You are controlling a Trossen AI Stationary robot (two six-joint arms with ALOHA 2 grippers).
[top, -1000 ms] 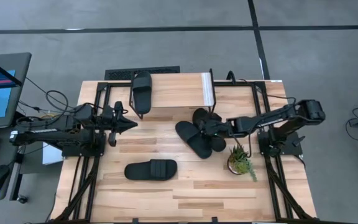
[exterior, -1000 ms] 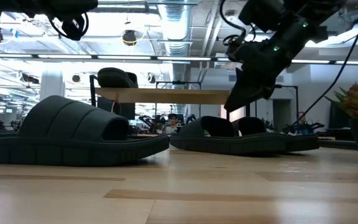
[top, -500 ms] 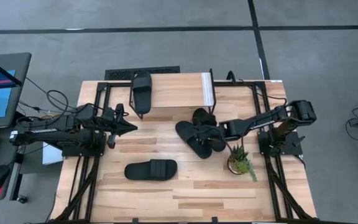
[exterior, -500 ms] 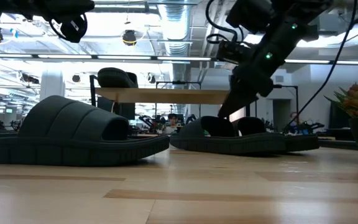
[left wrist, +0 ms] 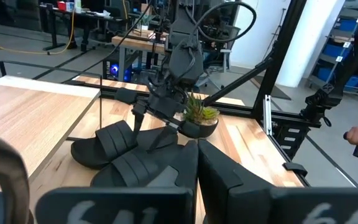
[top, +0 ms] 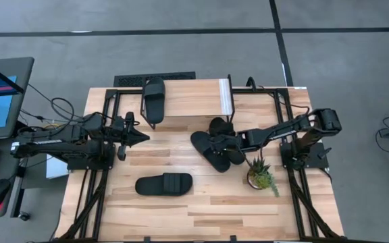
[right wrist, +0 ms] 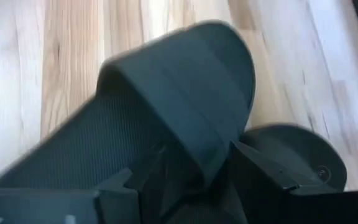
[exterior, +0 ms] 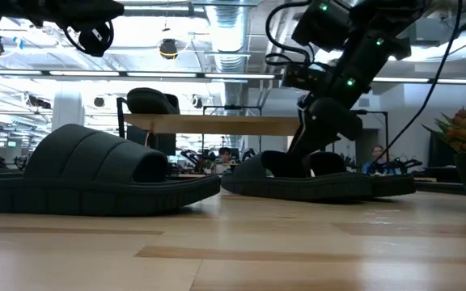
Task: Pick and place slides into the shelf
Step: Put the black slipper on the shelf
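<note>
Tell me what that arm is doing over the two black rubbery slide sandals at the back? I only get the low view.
Observer: The wrist views show the right gripper open, with its fingers on either side of one slide's wide ribbed strap.
Operator: Are those two slides touching?
Observer: Yes. From above, the two black slides lie side by side, next to a small potted plant.
Operator: Where's the other arm?
Observer: The left gripper is shut and hovers over the table, just off the near left corner of the low light-wood shelf. One black slide on the shelf lies at its left end.
</note>
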